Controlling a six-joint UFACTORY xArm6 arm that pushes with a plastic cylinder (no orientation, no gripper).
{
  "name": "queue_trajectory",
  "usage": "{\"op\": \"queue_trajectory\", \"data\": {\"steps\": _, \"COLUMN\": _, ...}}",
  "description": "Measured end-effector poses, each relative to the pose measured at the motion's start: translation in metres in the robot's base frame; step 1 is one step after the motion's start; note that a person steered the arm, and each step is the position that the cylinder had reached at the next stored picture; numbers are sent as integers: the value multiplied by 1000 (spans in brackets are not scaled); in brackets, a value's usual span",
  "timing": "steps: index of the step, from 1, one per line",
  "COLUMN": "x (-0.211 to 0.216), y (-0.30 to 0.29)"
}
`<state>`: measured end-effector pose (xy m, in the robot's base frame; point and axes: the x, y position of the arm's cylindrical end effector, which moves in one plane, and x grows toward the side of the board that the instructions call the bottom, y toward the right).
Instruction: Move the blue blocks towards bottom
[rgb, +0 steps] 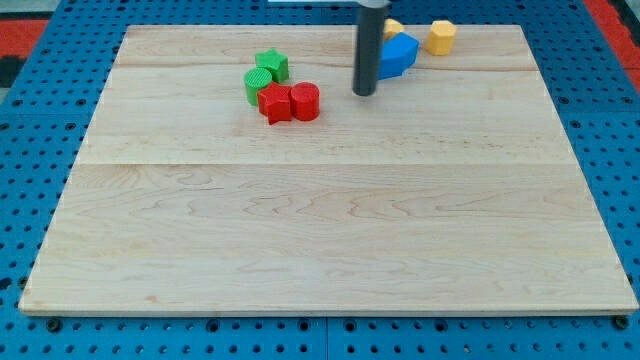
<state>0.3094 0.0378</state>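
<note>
Gripperless, my tip (365, 94) rests on the wooden surface (330, 240), just left of the blue block (399, 56), near 2 red blocks (290, 102).

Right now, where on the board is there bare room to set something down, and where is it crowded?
Bare: the board below the red blocks, and both side margins. Crowded: the top strip, with green blocks, my tip beside the blue block, and yellow blocks.
</note>
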Motion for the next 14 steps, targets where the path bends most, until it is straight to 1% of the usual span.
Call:
{"op": "queue_trajectory", "data": {"steps": 1, "x": -31, "y": -9}}
{"op": "queue_trajectory", "data": {"steps": 2, "x": -78, "y": -9}}
{"op": "queue_trajectory", "data": {"steps": 3, "x": -100, "y": 13}}
{"op": "queue_trajectory", "data": {"steps": 5, "x": -111, "y": 75}}
{"op": "queue_trajectory", "data": {"steps": 6, "x": -90, "y": 72}}
{"op": "queue_trajectory", "data": {"steps": 7, "x": -34, "y": 66}}
{"op": "queue_trajectory", "data": {"steps": 9, "x": 35, "y": 63}}
{"op": "queue_trajectory", "data": {"steps": 10, "x": -8, "y": 63}}
{"op": "queue_trajectory", "data": {"steps": 11, "x": -53, "y": 50}}
{"op": "queue_trajectory", "data": {"steps": 12, "x": -24, "y": 25}}
{"op": "queue_trajectory", "data": {"steps": 13, "x": 14, "y": 40}}
{"op": "queue_trajectory", "data": {"steps": 14, "x": 37, "y": 59}}
